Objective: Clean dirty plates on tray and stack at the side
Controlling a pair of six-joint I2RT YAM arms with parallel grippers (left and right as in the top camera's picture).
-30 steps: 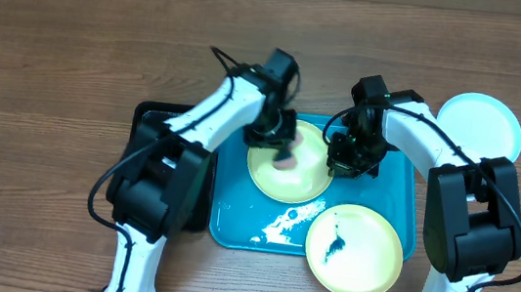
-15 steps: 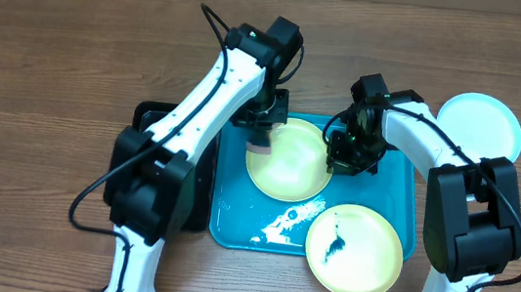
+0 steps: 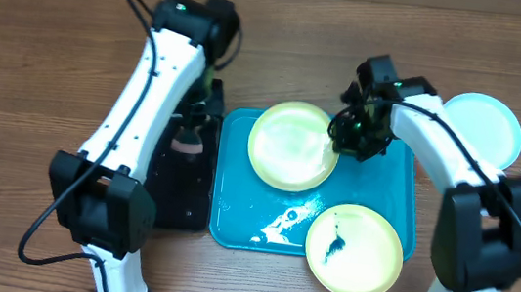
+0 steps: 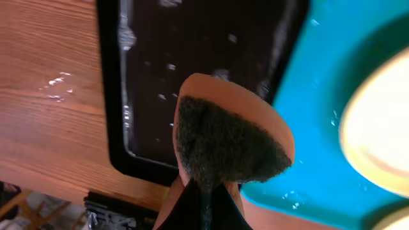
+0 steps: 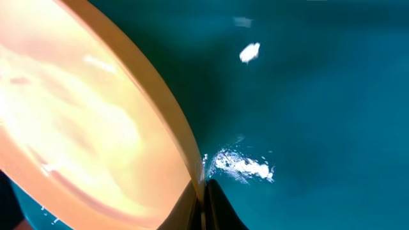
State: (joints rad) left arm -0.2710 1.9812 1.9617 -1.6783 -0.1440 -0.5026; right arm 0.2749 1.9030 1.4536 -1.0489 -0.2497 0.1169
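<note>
Blue plate [image 3: 484,127] sits aside upper right; right gripper [image 3: 345,134] pinches the clean-looking plate [image 3: 285,147] by its rim, left gripper [image 4: 204,191] clamps the sponge [image 4: 230,140], and the smeared plate [image 3: 356,255] lower right awaits cleaning.

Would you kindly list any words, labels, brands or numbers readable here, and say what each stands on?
None: no legible text, label or number appears on the turquoise tray, the black tray, the clean yellow-green plate, the smeared yellow-green plate, the light blue plate or the sponge.
</note>
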